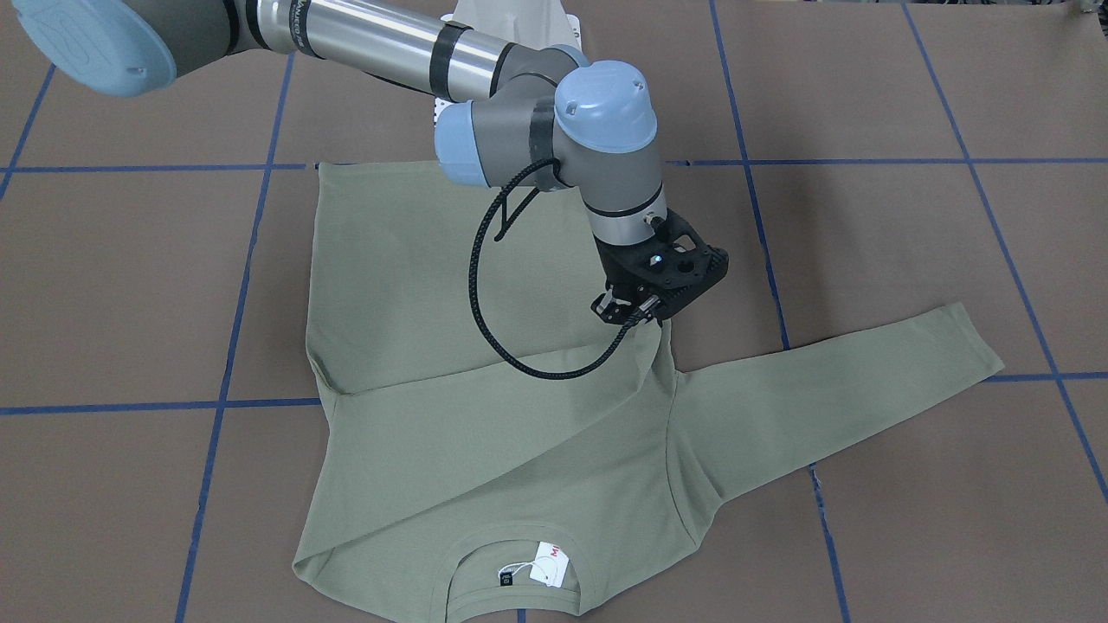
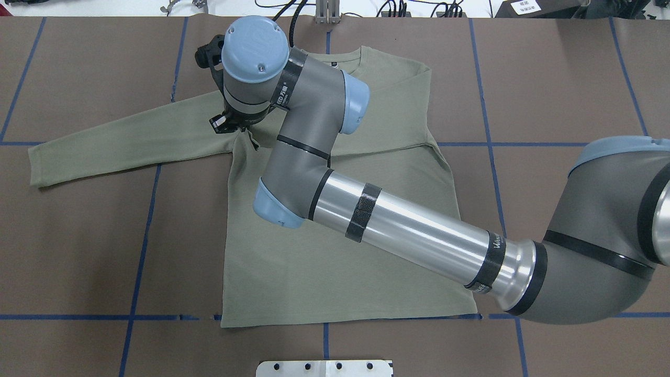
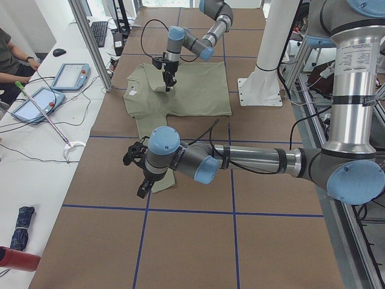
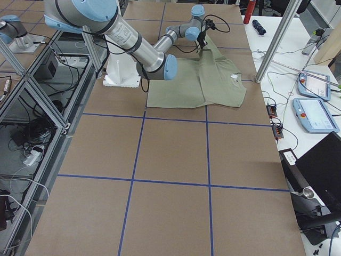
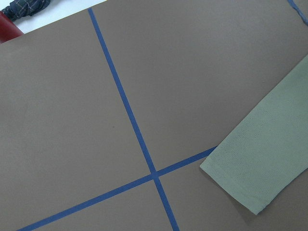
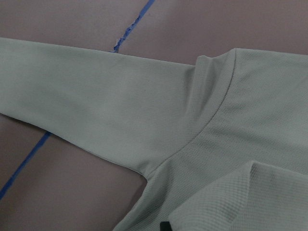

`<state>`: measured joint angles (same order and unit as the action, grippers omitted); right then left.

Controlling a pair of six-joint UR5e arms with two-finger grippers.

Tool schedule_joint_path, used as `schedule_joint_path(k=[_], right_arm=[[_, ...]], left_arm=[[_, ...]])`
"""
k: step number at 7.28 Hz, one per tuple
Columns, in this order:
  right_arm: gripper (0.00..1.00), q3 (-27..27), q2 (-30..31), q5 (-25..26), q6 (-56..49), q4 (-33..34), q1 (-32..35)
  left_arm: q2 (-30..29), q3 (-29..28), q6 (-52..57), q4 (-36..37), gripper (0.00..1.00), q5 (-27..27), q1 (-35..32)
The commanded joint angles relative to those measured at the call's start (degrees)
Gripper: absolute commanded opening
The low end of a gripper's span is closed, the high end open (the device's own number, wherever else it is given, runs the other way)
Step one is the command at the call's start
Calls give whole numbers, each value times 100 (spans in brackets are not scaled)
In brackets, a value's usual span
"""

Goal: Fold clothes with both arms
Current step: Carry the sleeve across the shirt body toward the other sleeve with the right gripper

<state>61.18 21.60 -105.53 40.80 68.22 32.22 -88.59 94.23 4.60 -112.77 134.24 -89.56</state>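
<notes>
The olive-green shirt [image 1: 485,450] lies flat on the brown table [image 2: 78,251], neck toward the far side from the robot, with a white hang tag [image 1: 550,562] at the collar. One sleeve is folded across the body. The other sleeve [image 2: 120,141] stretches out to the robot's left. My right arm reaches across, and the right gripper [image 1: 630,316] [image 2: 227,124] is shut on a pinch of shirt at that sleeve's armpit, the fabric pulled up into a small peak. The left gripper [image 3: 143,183] hovers over the sleeve's cuff [image 5: 250,178]; whether it is open or shut I cannot tell.
Blue tape lines grid the table. The white pedestal base [image 2: 324,368] stands at the robot's edge. A side table across from the robot holds tablets [image 3: 69,75], cables, a folded umbrella [image 3: 21,217] and a red object [image 3: 18,259], with a person [image 3: 6,54] seated there.
</notes>
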Motion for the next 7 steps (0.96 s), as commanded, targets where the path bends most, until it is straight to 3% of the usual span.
schedule_joint_path(k=[1,3,4,5,6,7], right_arm=[[0,-115,-16,67,138,-168,-49],[0,-238,-16,243,138,-230,-49],[25,-238,-77,252,156,-230,-67],[97,-238,-338,557,661,-230,-319],[99,-238,-437,951,1083,-221,-539],[99,-247,-438,981,1209,-221,-550]], left_arm=[[0,-2,-3,1,100,6,0],[0,-2,-3,10,100,6,9],[-9,-19,-3,1,100,6,9],[-52,-45,-3,1,100,-3,9],[-44,-37,-3,1,100,14,9],[-9,-28,-12,1,100,15,9]])
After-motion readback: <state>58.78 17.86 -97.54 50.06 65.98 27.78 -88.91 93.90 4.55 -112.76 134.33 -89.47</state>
